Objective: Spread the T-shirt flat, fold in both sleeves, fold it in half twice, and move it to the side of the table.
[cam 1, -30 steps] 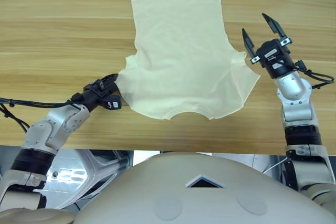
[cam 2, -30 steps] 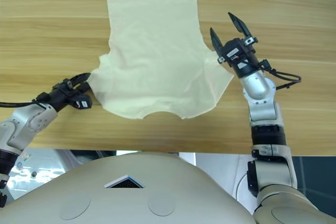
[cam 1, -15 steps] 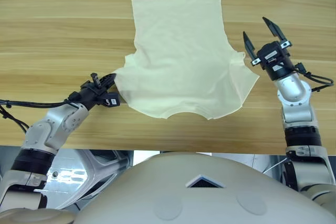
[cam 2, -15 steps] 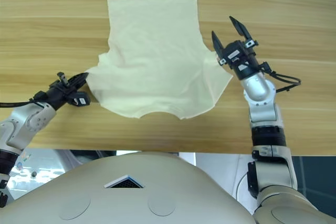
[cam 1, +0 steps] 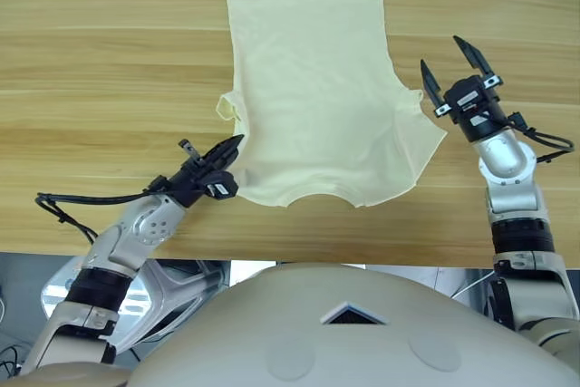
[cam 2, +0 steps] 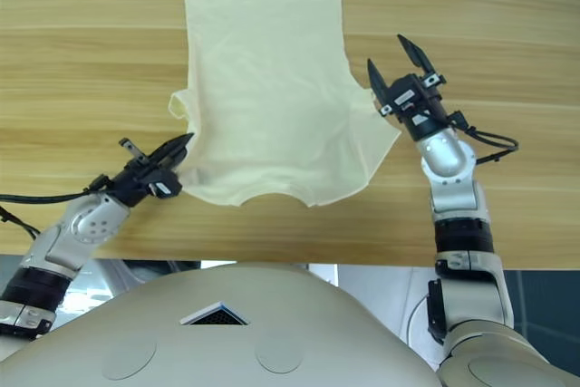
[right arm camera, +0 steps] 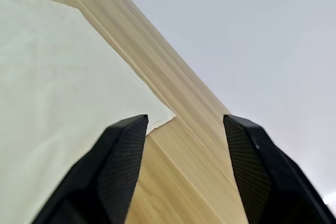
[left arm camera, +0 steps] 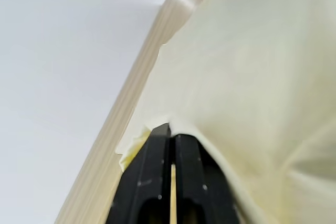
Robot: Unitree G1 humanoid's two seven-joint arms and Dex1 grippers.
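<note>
We saw the left gripper (cam 1: 232, 142) pinched closed on the near left edge of the T-shirt (cam 1: 317, 88), which lay spread on the middle of the table (cam 1: 109, 61), collar nearest us. The right gripper (cam 1: 440, 53) stood wide apart, holding nothing, just beside the cloth's right edge.

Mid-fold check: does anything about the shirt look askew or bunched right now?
Yes, it's lopsided. The T-shirt has its left sleeve bunched against the body, where the left end effector pinches the cloth edge, while the right sleeve lies spread out beside the open right end effector.
</note>
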